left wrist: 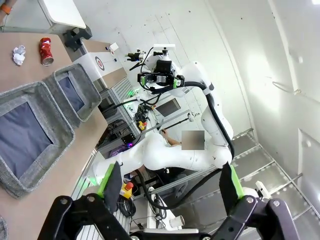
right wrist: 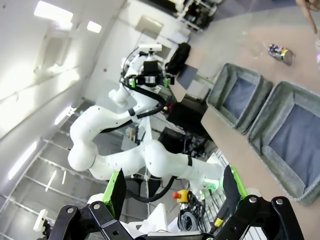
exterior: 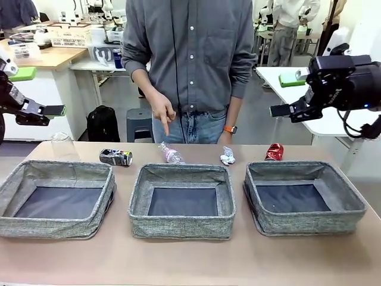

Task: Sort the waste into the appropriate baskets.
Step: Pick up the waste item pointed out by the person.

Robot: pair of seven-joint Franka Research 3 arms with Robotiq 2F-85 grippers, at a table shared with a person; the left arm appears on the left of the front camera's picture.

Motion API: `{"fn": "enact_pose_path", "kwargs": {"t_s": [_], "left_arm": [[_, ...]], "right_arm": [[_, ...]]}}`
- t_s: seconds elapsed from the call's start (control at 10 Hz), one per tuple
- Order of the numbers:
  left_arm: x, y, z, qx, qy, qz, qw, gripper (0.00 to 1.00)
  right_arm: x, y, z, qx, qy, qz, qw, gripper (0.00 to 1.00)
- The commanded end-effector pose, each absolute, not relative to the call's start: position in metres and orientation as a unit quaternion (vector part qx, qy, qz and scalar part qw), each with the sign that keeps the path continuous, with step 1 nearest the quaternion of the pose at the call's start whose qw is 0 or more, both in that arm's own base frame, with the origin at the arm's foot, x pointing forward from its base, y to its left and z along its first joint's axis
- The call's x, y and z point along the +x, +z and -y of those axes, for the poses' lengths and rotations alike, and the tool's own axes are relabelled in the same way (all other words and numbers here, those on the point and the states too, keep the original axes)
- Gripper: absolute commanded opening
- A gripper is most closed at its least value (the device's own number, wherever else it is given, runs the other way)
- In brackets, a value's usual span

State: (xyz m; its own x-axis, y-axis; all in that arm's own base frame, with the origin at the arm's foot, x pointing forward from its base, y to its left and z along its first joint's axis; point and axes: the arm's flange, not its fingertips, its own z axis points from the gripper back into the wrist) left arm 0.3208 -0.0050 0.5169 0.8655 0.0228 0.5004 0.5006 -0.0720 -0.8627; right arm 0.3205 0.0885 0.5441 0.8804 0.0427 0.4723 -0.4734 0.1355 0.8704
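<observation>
Sorting looks to be at its very start: the left basket [exterior: 50,226], middle basket [exterior: 181,226] and right basket [exterior: 309,223] stand in a row on the bench [exterior: 190,262] with nothing on their dark bottoms. Every piece of waste lies on the bench beyond them, toward the person: the clear plastic cup [exterior: 61,146] behind the left basket, the dark printed can [exterior: 115,157] just to the cup's right, the clear plastic bottle [exterior: 171,154] behind the middle basket, the crumpled white paper wad [exterior: 227,157] farther right, and the crushed red can [exterior: 274,152] behind the right basket. The person's hand [exterior: 162,111] points a finger down above the bottle. The left pincer [left wrist: 170,182] is spread wide and holds nothing, raised at the left side; the right pincer [right wrist: 175,186] is likewise wide and empty, raised at the right, well apart from any item. By my reading all five pieces are yet to be picked up and dropped in, so the whole task is left.
</observation>
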Motion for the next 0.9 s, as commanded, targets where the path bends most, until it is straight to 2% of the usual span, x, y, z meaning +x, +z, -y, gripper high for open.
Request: {"fn": "enact_pose_path", "kwargs": {"t_s": [0.0,0.2,0.3,0.4,0.5,0.6,0.8], "left_arm": [[0.322,0.518,0.006,-0.713,-0.191,0.194,0.646,1.00],[0.321,0.517,0.005,-0.709,-0.182,0.185,0.656,1.00],[0.317,0.532,0.016,-0.588,-0.228,0.255,0.733,1.00],[0.329,0.546,0.037,-0.462,-0.277,0.328,0.776,1.00],[0.343,0.558,0.063,-0.269,-0.287,0.429,0.813,1.00],[0.353,0.563,0.099,-0.230,-0.361,0.426,0.797,1.00],[0.367,0.551,0.158,-0.151,-0.496,0.340,0.784,1.00]], "right_arm": [[0.323,0.543,-0.091,0.641,0.184,0.182,0.723,1.00],[0.323,0.543,-0.091,0.641,0.184,0.182,0.723,1.00],[0.323,0.543,-0.091,0.641,0.184,0.182,0.723,1.00],[0.323,0.543,-0.091,0.641,0.184,0.182,0.723,1.00],[0.323,0.543,-0.091,0.641,0.184,0.182,0.723,1.00],[0.323,0.543,-0.091,0.641,0.184,0.182,0.723,1.00],[0.323,0.543,-0.091,0.641,0.184,0.182,0.723,1.00]]}}
